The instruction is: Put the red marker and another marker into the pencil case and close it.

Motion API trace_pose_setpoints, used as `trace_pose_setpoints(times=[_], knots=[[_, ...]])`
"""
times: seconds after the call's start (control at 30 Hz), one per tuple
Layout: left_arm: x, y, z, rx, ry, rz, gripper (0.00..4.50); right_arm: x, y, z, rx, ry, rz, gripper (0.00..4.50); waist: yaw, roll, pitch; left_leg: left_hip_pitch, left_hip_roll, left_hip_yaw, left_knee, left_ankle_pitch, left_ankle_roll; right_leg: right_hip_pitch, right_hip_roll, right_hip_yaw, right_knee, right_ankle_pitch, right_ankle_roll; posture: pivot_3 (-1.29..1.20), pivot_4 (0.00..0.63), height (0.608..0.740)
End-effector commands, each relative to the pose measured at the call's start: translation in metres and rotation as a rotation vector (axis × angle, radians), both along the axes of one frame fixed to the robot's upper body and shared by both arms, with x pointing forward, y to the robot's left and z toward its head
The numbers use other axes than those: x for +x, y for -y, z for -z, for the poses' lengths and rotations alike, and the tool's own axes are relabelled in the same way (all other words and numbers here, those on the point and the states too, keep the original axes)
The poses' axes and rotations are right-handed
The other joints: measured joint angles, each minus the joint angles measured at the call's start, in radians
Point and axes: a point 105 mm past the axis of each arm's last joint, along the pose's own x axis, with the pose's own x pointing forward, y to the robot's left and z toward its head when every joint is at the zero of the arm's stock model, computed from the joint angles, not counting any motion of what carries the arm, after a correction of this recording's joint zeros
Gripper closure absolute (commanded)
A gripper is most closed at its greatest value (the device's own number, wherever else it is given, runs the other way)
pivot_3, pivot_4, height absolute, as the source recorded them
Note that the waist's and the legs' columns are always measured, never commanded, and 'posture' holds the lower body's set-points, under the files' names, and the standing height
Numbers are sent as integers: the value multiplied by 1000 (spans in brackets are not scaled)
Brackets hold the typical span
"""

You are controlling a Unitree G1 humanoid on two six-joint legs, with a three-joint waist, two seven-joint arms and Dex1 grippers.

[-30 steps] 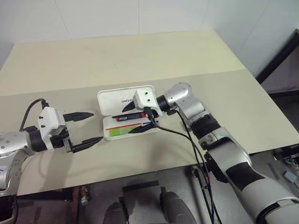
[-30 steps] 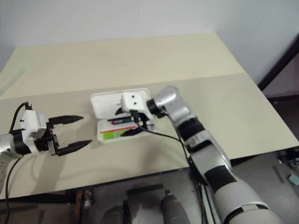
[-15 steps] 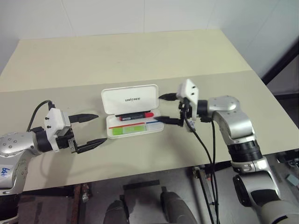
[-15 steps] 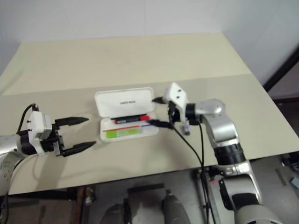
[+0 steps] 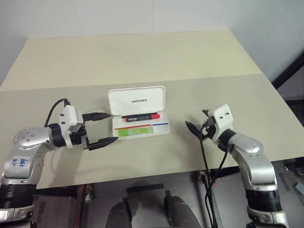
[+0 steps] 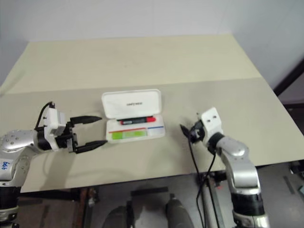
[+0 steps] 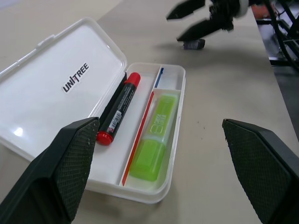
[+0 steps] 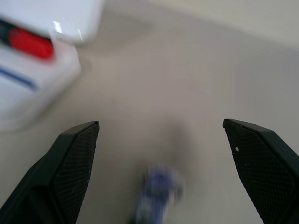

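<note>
Pale beige table (image 5: 142, 57), matte, large, with a faint seam running across it side to side, slightly angled, roughly mid-depth. Far edge sits just off a plain white wall (image 5: 118, 14) with thin vertical panel lines. Right edge of the table drops to a grey floor (image 5: 285, 85); a dark diagonal bar (image 5: 287, 76) runs there beside the right far corner. Below the near edge, grey floor (image 5: 147, 199) again, with dark frame parts under the table. Light is even and soft, shadows weak.
</note>
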Motion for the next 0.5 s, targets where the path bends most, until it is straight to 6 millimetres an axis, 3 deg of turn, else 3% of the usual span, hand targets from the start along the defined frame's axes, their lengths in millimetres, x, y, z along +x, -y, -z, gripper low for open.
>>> trace_pose_setpoints(times=[0.03,0.3,0.43,0.5], knots=[[1,6,-6,2,36,34,0,-9,13,8,-4,26,107,28,5,0,0,0,0,0,0,0,0,0,0,0,0,0,0,0,150,740],[4,6,-10,9,39,49,0,-17,24,31,29,-8,227,28,16,-7,-4,1,-1,-1,2,0,0,2,0,0,1,0,0,0,150,740],[5,6,-11,11,41,54,0,-17,16,28,91,7,227,891,21,-9,-6,1,0,-1,2,0,0,2,0,0,1,0,0,0,150,740],[5,6,-11,13,42,55,0,-15,14,24,118,10,224,1649,23,-9,-6,1,-1,-1,3,0,0,2,0,0,1,0,0,0,150,740]])
